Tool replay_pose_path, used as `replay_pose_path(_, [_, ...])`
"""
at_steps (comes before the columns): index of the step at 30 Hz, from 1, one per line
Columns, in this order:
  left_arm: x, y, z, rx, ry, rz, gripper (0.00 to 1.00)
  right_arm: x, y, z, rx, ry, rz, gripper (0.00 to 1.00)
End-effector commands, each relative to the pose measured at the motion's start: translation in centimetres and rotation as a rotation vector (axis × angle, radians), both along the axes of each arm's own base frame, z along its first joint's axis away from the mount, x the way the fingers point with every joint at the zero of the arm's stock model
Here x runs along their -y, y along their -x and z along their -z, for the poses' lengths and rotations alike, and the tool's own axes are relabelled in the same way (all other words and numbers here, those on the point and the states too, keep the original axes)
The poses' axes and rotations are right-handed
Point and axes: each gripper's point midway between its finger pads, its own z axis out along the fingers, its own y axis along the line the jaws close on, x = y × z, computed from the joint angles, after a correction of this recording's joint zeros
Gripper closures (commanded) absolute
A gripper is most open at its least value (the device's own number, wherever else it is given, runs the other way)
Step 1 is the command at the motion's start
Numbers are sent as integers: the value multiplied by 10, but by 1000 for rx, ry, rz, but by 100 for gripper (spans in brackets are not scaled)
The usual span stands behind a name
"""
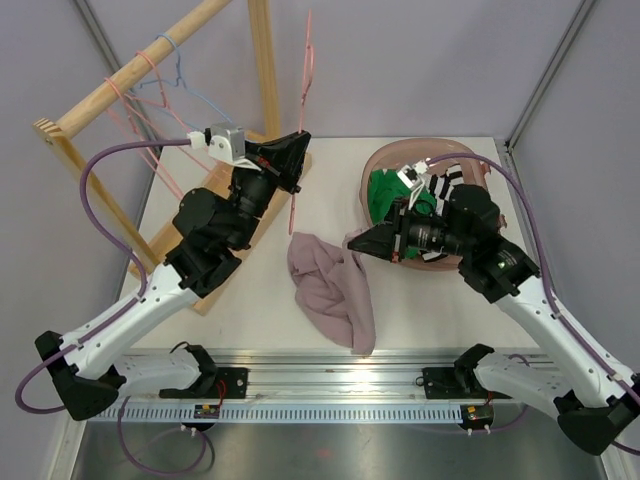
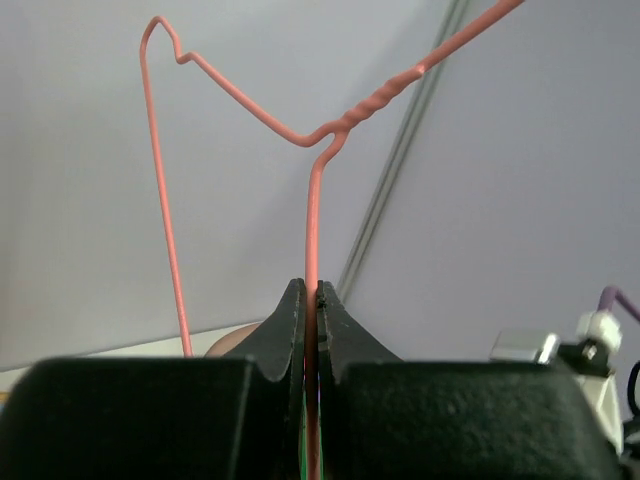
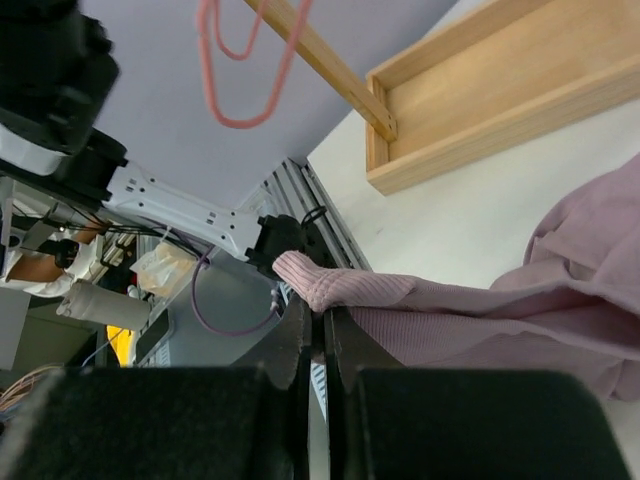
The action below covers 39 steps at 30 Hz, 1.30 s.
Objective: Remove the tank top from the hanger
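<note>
Left gripper point(image 2: 311, 292): clamped on pink wire hanger point(image 2: 313, 210), upper centre.
Right gripper point(image 3: 318, 310): pinching mauve ribbed tank top point(image 1: 330, 290), heaped at frame centre.

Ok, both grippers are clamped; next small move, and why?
Probably draw the right gripper, with its pinched edge of the tank top, a little to its right before releasing. The hanger in the shut left gripper looks bare up top and the top lies on the table, and the hanger's lower end sits well clear of the cloth.
</note>
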Motion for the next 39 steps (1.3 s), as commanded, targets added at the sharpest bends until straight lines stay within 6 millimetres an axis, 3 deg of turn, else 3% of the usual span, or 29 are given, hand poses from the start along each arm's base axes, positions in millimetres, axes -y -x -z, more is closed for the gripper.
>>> replay_pose_path(1, [-34, 0, -32, 0, 160, -169, 100, -12, -16, 25, -36, 41, 61, 100])
replay_pose_path(2, [-35, -2, -29, -16, 165, -191, 100, -15, -19, 38, -58, 67, 76, 99])
replay_pose_path(5, [-41, -8, -21, -76, 188, -279, 100, -29, -27, 74, -112, 156, 129, 82])
replay_pose_path(6, [-44, -14, -14, -110, 193, -331, 100, -36, -27, 86, -123, 187, 137, 61])
replay_pose_path(8, [-47, -17, -16, -136, 218, -363, 100, -40, -29, 98, -134, 223, 156, 40])
replay_pose_path(9, [-51, -21, -9, -169, 205, -403, 100, -40, -31, 102, -136, 243, 181, 10])
replay_pose_path(10, [-50, -23, -15, -179, 221, -409, 100, -38, -33, 103, -132, 251, 198, 1])
replay_pose_path(14, [-45, -31, -20, -211, 194, -445, 100, -25, -37, 103, -114, 273, 262, 1])
replay_pose_path(19, [-52, -49, -12, -313, 180, -577, 100, -14, -37, 101, -96, 276, 305, 1])
replay_pose_path(23, [-53, -78, -3, -389, 199, -631, 100, -11, -35, 103, -97, 277, 305, 0])
replay_pose_path(33, [-120, -119, -20, -410, 326, -718, 100, -6, -31, 105, -88, 282, 305, 0])
replay_pose_path(39, [-142, -140, -16, -420, 351, -743, 100, -11, -30, 113, -101, 285, 284, 1])
